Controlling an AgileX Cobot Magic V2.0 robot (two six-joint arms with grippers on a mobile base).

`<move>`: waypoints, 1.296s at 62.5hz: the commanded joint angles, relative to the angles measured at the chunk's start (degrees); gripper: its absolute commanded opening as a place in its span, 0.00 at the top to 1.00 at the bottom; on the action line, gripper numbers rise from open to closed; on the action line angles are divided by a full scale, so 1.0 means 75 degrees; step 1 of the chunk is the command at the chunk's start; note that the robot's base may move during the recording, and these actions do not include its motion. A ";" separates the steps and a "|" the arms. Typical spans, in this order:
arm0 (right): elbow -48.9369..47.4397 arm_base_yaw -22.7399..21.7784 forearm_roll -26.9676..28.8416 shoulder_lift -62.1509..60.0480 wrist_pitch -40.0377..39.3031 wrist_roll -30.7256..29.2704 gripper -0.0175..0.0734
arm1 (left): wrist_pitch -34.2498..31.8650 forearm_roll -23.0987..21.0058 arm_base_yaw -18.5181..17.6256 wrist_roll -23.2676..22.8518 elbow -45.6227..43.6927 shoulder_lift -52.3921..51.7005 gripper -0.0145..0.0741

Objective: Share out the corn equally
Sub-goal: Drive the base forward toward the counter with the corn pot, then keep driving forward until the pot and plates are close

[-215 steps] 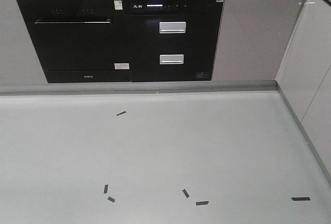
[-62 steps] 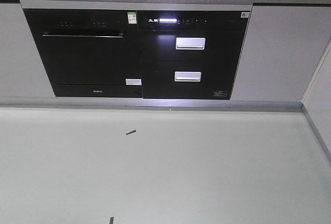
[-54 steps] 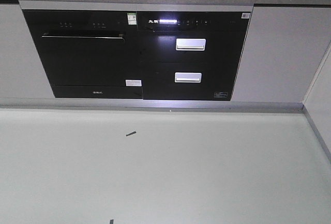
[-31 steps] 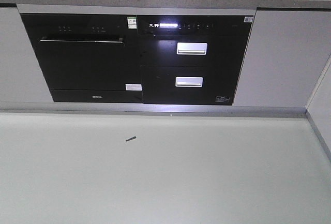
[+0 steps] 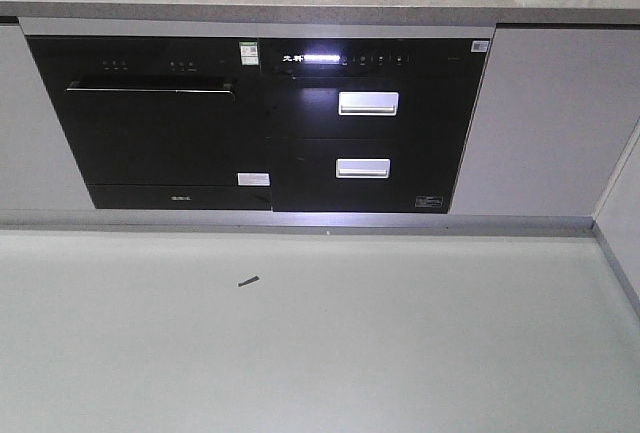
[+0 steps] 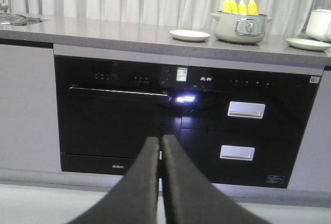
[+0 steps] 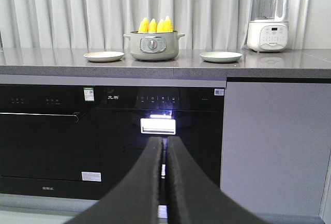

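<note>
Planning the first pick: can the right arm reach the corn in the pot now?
Probably not yet. The right gripper is shut and low, facing the appliance drawers; the corn stands in the open pot up on the countertop, farther back.

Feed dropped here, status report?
Left gripper, right gripper shut, holding nothing. Four corn cobs upright in pot, plate either side. No obstacle seen before counter.

No lettering is legible. A green-and-white sticker (image 7: 89,93) sits on the control strip of the black appliance (image 7: 41,141), left of centre. The white brand characters (image 7: 113,97) beside it and a white label (image 7: 91,176) below are too small.
</note>
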 commanded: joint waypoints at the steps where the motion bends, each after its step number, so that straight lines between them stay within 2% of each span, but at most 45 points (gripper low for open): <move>1: 0.0074 -0.0049 -0.0022 0.0085 -0.0602 -0.0002 0.81 | -0.0517 -0.0061 0.0014 0.0005 0.0097 -0.0121 0.84; 81: 0.0074 -0.0049 -0.0022 0.0085 -0.0602 -0.0002 0.81 | -0.0517 -0.0061 0.0014 0.0005 0.0097 -0.0121 0.84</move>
